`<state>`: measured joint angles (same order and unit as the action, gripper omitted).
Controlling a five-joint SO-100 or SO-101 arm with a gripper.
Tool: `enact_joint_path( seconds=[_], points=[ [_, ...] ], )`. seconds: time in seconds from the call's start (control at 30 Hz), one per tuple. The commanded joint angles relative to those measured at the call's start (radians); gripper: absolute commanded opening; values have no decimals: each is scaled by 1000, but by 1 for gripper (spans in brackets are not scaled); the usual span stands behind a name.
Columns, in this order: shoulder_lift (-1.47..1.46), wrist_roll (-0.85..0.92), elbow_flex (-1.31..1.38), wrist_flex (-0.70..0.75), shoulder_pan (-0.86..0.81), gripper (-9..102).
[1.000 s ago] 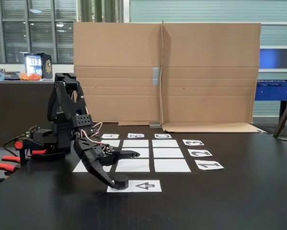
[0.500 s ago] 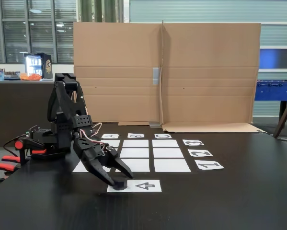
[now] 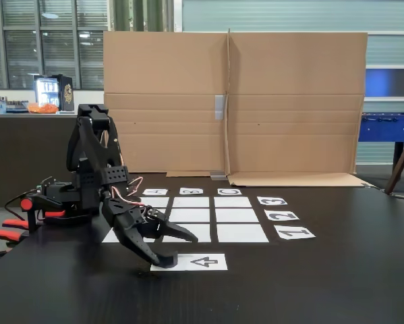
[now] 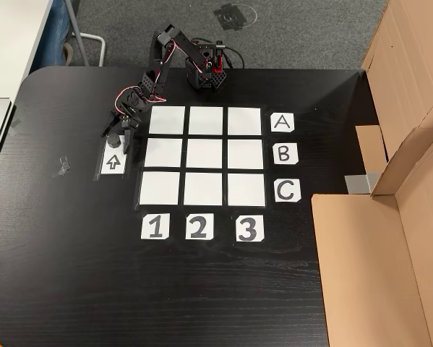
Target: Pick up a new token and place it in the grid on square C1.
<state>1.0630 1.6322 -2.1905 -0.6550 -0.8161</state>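
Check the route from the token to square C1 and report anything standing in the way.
Nothing visible does. The token sits at the gripper on the arrow strip; square C1 lies bare, with only black table between.

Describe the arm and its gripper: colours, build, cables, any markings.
The arm is matte black plastic throughout, built of blocky, angular segments. Thin red and white wires loop in the open between its lower joints. The gripper is black too, with two tapered, claw-like fingers. Red clamp handles show beside its base. No markings are legible.
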Motion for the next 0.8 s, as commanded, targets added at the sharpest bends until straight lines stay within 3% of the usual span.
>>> enact_joint_path(
  seconds=[0.0, 0.43, 0.63, 0.77],
  points=[
    [2, 6, 14, -26, -11, 49],
    [-11, 28, -37, -109, -20, 43],
    [-2, 20, -54, -118, -21, 6],
    [6, -5, -55, -118, -17, 1]
  ],
)
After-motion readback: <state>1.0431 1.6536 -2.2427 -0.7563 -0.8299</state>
